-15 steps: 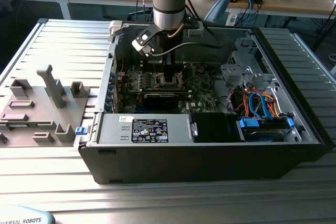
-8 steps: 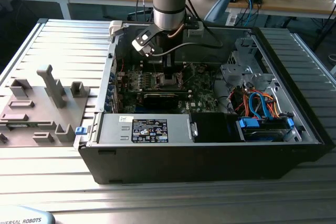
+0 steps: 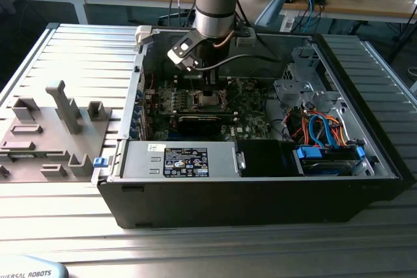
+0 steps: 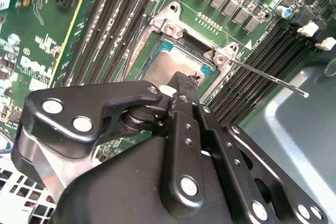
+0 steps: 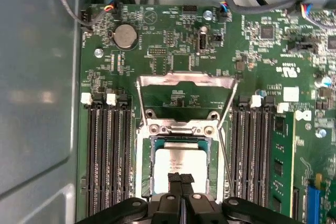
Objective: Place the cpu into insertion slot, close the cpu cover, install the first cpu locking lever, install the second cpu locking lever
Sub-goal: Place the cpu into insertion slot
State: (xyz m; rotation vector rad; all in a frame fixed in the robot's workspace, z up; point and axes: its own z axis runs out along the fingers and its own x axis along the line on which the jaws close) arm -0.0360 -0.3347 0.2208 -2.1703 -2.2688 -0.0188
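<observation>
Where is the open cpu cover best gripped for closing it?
Probably on the cpu cover at its free bar, the edge farthest from the hinge beside the cpu. It stands open as a thin frame, so pinch across the plate from above.

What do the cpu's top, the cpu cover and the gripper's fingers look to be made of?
The cpu: its top looks like plain metal, matt silvery-grey, with a dull, even sheen. The cpu cover: thin stamped metal, probably steel, bright and reflective, with glints along its edges. The gripper, its fingers: black and matt; painted metal or hard plastic, the look leaves that open.
</observation>
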